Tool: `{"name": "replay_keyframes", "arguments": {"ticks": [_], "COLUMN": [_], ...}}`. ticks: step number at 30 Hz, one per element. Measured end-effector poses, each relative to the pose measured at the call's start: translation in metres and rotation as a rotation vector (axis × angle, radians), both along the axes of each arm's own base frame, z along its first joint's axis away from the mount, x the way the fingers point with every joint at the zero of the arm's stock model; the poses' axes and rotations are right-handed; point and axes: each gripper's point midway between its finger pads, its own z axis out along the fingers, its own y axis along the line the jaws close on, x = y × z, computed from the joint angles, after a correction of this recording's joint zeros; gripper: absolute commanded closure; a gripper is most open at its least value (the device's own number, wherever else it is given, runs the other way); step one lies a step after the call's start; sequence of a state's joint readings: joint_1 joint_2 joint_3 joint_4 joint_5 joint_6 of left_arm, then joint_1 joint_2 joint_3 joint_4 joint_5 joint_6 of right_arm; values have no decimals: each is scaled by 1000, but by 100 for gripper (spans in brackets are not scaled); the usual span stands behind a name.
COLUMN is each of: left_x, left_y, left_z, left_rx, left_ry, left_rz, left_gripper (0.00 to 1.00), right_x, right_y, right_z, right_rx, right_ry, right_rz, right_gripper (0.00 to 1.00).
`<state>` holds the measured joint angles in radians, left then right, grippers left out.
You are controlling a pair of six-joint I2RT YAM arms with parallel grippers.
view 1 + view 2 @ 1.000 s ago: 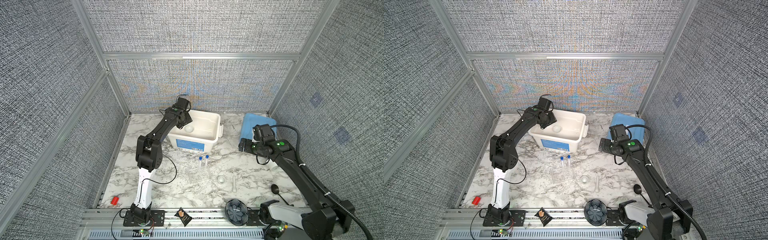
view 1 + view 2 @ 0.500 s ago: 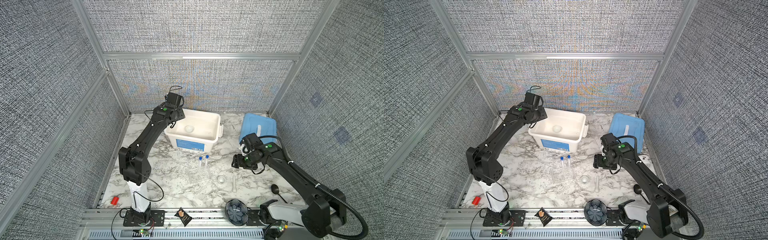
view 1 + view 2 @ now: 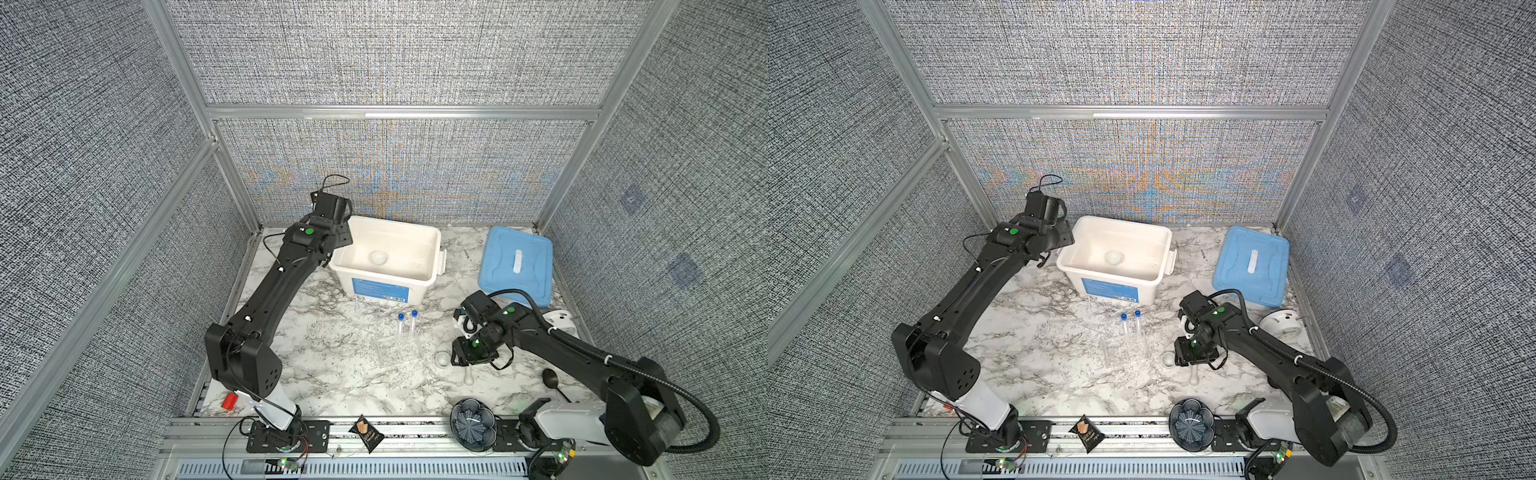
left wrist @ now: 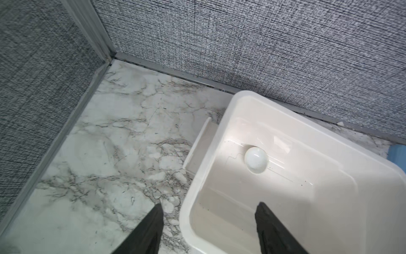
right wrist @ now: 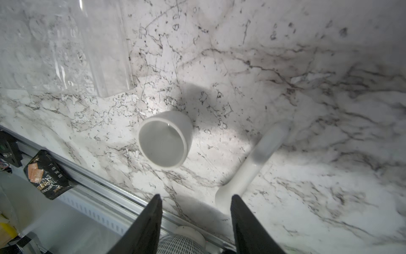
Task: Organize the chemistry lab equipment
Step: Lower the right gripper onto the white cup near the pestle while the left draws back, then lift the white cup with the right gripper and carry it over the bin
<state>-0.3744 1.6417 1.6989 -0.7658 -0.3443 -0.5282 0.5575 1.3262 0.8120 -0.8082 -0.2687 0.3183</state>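
One white dish (image 3: 443, 358) on the table (image 3: 332, 365), pestle (image 5: 252, 162) beside it
Right of centre in both top views, it looks light, stiff, glaze-slick and chippable; pinch across its rim wall. Right pincer (image 5: 196, 196) hovers spread and empty; left pincer (image 4: 209, 204), spread too, hangs over the white bin (image 4: 274, 107).

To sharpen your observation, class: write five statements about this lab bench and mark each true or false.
1. A white dish lies in the bin. True.
2. The blue lid covers the bin. False: it lies on the table beside it.
3. Two tubes stand in the rack. True.
4. The pestle is in the bin. False: it lies on the table by a second dish.
5. The left fingers hold a dish. False: they are apart and empty.
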Motion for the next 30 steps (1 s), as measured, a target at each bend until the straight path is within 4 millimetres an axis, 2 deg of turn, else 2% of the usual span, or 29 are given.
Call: {"name": "replay_keyframes", "arguments": {"ticks": [6,10,12,16,22,26,30], "left_x": [-7,-2,2,10,24,27,31], "left_y": [47,60,57,39,30,25,18], "left_z": [0,-16,-27,-48,-66,-81,-88], "left_rx": [51,4,-22,-74,-99,-110,-133], "left_ry": [17,71,101,135,150,185,220], "left_rz": [86,79,67,-13,-49,-61,-78], "left_gripper": [24,23,24,24,22,21,22], "right_x": [10,14,15,15,16,16,19], "right_y": [11,15,16,16,13,13,15], "right_z": [-14,-23,-27,-32,-38,-39,-36], "right_rx": [18,15,8,2,-16,-18,-12], "right_ry": [-8,-1,4,6,-2,-4,-13], "right_rz": [24,46,57,79,94,100,101], "right_gripper": [50,60,65,71,79,92,100]}}
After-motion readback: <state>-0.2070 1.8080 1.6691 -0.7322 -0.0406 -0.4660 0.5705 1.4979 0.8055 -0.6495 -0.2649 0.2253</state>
